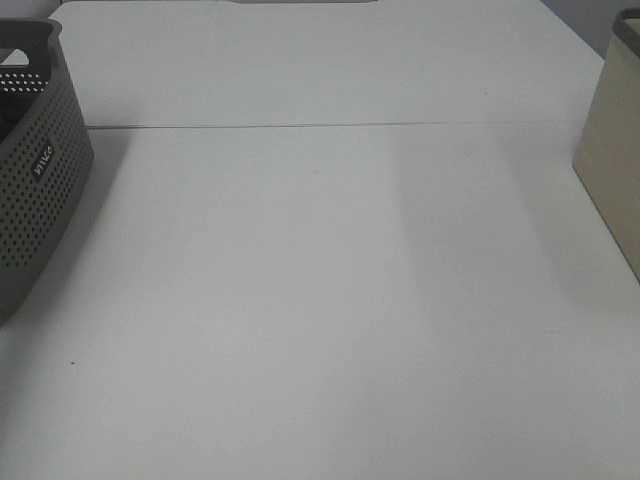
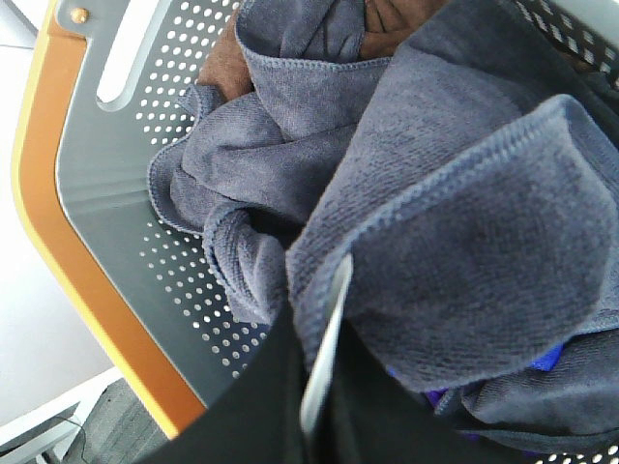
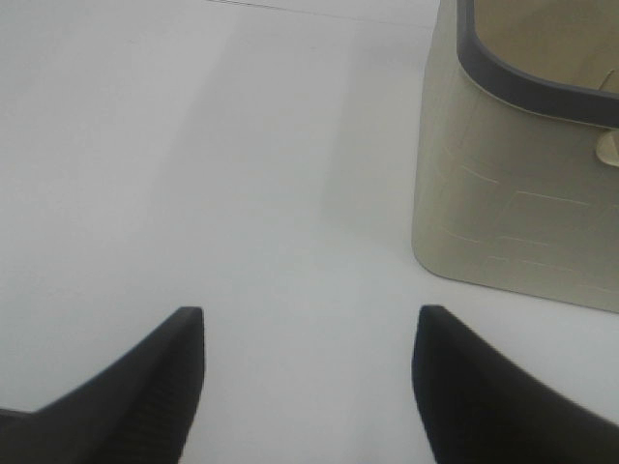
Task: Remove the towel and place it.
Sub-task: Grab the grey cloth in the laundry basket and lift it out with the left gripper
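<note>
The towel [image 2: 455, 222], dark charcoal-navy terry cloth with hemmed edges, lies bunched inside the grey perforated basket [image 2: 116, 184]. It shows only in the left wrist view. My left gripper [image 2: 324, 372] is down in the basket with its black jaws drawn together on a fold of the towel, which bulges up close to the camera. My right gripper [image 3: 309, 324] is open and empty, over the bare white table. In the exterior high view only the basket's side [image 1: 40, 180] shows at the left edge; neither gripper nor the towel shows there.
The basket has a dark grey rim [image 2: 58, 251]. Brown cloth [image 2: 227, 58] and a bit of bright blue fabric [image 2: 546, 360] lie with the towel. A beige bin [image 1: 615, 150] stands at the table's right edge, close to my right gripper [image 3: 503, 193].
</note>
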{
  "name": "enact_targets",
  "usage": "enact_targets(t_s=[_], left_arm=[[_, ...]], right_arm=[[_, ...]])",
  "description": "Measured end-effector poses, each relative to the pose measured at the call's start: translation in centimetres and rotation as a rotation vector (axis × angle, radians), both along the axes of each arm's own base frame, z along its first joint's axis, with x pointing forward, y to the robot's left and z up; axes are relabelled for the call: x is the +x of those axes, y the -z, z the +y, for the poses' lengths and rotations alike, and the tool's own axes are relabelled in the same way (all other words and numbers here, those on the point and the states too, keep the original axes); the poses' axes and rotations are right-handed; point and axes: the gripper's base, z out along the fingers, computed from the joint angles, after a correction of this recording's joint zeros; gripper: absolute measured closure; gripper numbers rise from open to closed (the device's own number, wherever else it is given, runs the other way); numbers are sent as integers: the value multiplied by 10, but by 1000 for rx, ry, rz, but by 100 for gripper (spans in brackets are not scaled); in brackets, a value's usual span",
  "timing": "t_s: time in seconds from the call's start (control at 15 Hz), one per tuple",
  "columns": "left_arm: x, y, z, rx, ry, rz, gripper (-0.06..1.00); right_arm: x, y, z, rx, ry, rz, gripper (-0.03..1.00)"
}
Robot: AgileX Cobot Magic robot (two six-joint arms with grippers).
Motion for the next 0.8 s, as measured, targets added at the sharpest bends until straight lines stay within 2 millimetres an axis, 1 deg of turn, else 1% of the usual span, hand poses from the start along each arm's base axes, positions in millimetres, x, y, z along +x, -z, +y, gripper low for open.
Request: enact_targets(t_s=[0.33, 0.67, 0.8], left_arm=[[0, 0, 0, -12, -18, -8, 94], [0, 0, 0, -13, -19, -9, 89], [0, 0, 0, -14, -21, -9, 89]], right_arm=[[0, 0, 0, 0, 0, 0, 35], [0, 0, 0, 0, 0, 0, 35], [0, 0, 0, 0, 0, 0, 35]])
